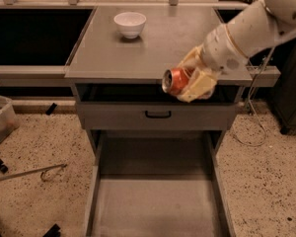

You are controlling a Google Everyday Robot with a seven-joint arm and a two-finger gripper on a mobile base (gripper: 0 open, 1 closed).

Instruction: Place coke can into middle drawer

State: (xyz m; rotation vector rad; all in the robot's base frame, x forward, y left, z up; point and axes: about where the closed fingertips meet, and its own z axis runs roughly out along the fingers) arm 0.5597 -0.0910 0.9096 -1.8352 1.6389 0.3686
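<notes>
The coke can (174,80), red-orange with a silver end facing left, lies on its side in my gripper (193,79). The gripper's cream fingers (203,84) are shut around it. It hangs in the air just past the front edge of the cabinet top, above the drawer front. The middle drawer (155,201) is pulled out wide below, a grey metal tray with a bare floor and low side walls. The can is well above it. My white arm reaches in from the upper right.
A white bowl (129,23) stands on the grey cabinet top (113,53) at the back. A closed drawer front with a black handle (158,115) sits under the top. A speckled floor holds a metal rod (24,173) and a bin (0,120) on the left.
</notes>
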